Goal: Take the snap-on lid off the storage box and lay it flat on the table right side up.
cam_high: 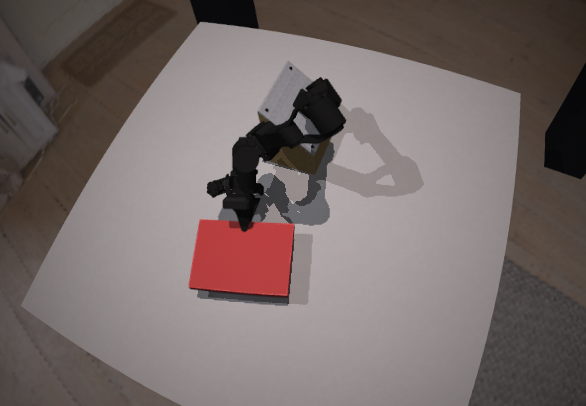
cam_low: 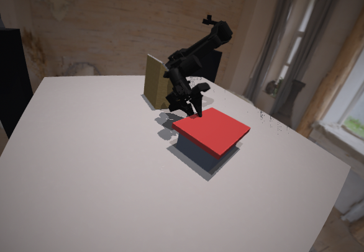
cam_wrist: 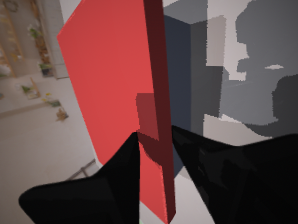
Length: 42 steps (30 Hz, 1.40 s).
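Observation:
The red lid lies level on top of the dark blue-grey storage box, right side up, its rim overhanging the box walls. My gripper is shut on the lid's edge, near the middle of the side facing the arm's base. In the wrist view one finger is over the lid's top face and the other is on the underside of the rim, beside the box wall. No gap shows between lid and box; the box's inside is hidden.
The arm's base block, olive with a light grey top plate, stands behind the gripper. The white table extends on both sides of the box and beyond it. Shadows of the arm fall between base and box.

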Each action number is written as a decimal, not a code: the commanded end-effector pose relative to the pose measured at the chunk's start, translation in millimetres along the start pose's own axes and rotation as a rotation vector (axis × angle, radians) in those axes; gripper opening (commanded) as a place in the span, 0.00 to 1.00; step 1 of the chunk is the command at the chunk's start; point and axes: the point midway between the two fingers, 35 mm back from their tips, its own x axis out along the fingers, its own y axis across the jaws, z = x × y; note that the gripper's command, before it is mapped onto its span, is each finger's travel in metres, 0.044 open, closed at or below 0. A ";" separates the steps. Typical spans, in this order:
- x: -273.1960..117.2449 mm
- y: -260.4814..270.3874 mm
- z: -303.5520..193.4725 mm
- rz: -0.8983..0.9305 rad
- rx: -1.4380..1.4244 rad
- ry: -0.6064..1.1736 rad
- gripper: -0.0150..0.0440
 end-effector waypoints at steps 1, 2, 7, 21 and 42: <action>-0.7 0.5 0.0 -0.001 0.000 0.000 0.25; -0.8 0.6 0.0 -0.001 0.000 0.000 0.25; -1.4 1.4 0.0 -0.001 0.000 0.000 0.25; -3.3 3.5 0.0 -0.001 0.000 0.000 0.25; -6.7 6.1 -0.3 -0.001 0.000 0.000 0.25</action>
